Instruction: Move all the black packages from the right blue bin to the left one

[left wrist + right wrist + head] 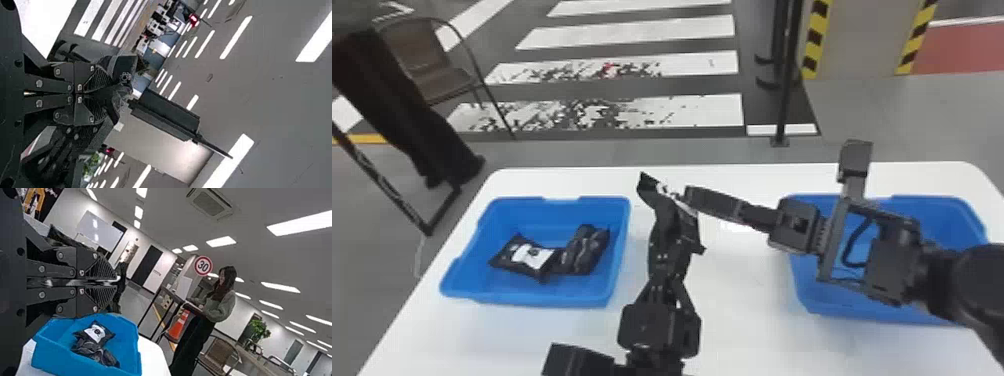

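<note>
Ok so there were 2 bins, 2 packages in the left one, and left gripper plus right gripper both pinched 1 more package.

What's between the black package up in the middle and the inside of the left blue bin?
Just the left bin's raised side wall, on the side facing the package; it would likely have to go over that. Nothing else visible stands between them.

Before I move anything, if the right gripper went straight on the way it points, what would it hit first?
The black package, most likely: in the head view the right gripper points left at it. Depth is unclear, so I can't tell whether they already touch.
</note>
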Controlling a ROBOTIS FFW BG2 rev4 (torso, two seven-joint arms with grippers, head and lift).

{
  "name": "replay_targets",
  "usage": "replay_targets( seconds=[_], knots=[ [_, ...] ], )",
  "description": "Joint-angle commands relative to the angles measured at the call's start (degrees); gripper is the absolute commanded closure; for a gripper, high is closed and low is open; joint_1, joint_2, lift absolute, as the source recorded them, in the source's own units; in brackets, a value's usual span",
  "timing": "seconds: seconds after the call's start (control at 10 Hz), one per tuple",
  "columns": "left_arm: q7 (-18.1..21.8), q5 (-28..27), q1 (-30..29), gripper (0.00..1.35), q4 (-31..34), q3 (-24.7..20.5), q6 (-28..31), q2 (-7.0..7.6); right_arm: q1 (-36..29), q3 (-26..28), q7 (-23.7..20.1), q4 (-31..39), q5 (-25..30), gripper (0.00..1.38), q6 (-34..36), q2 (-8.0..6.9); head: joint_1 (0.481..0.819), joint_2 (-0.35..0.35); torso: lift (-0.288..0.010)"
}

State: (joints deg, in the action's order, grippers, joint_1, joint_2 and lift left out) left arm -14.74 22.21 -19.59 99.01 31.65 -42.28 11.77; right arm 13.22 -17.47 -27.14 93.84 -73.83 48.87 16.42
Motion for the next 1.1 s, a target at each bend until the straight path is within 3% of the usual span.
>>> replay_targets(
  seconds=[0.0, 0.1, 0.2, 0.3, 0.4, 0.5, 0.6, 0.7, 0.8, 0.9, 1.0],
  knots=[
    [0.06, -4.39, -0.66, 1.21, -1.77, -6.85, 1.22, -1.58, -0.42, 0.22, -0.55, -0.26, 0.25, 0.97, -1.62, 0.19, 0.695, 0.183, -0.154],
    [0.06, -7.47, -0.52, 1.21, -4.16, -11.54, 1.78, -2.54, -0.98, 1.02, -1.08, -0.4, 0.59, 0.49, -2.47, 0.19, 0.695, 0.194, -0.154],
    [0.06, -14.33, 0.47, 1.21, -6.97, -19.31, 3.47, -4.04, -1.96, 2.51, -1.43, -0.26, 0.71, 0.08, -2.61, 0.19, 0.695, 0.219, -0.154],
    [0.06, -19.47, 2.01, 1.21, -10.63, -27.3, 6.56, -5.18, -3.09, 4.33, -1.52, 0.17, 2.31, 0.06, -2.61, 0.19, 0.695, 0.246, -0.154],
    [-0.03, -24.61, 3.7, 1.21, -14.15, -34.96, 9.65, -6.06, -4.49, 7.53, -1.52, 2.7, 9.05, 0.15, -2.61, 0.19, 0.695, 0.282, -0.154],
    [-0.03, -27.7, 5.39, 1.21, -17.1, -40.33, 12.75, -6.23, -5.62, 10.28, -1.52, 4.53, 15.56, 0.19, -2.61, 0.19, 0.695, 0.318, -0.154],
    [-0.03, -25.87, 5.81, 1.2, -17.8, -41.7, 14.43, -6.06, -6.46, 12.45, -1.52, 5.65, 20.36, 0.19, -2.61, 0.28, 0.695, 0.35, -0.154],
    [-0.03, -16.73, 5.39, 0.73, -17.8, -38.73, 12.89, -5.71, -7.59, 14.5, -1.52, 7.06, 24.13, 0.19, -2.61, 0.45, 0.695, 0.35, -0.154],
    [-0.03, -14.1, 4.97, 0.17, -17.66, -37.02, 8.11, -5.71, -9.13, 18.05, -1.43, 10.71, 31.21, 0.19, -1.91, 0.45, 0.695, 0.35, -0.154],
    [-0.03, -13.3, 4.97, 0.07, -17.24, -34.73, 3.61, -5.62, -10.82, 21.59, -0.64, 15.64, 38.76, 0.2, -0.36, 0.45, 0.695, 0.335, -0.154],
    [-0.03, -13.3, 4.12, 0.15, -14.57, -33.02, 3.04, -5.53, -13.35, 24.79, 1.56, 21.68, 46.18, 0.2, 2.73, 0.28, 0.695, 0.283, -0.154]
  ],
)
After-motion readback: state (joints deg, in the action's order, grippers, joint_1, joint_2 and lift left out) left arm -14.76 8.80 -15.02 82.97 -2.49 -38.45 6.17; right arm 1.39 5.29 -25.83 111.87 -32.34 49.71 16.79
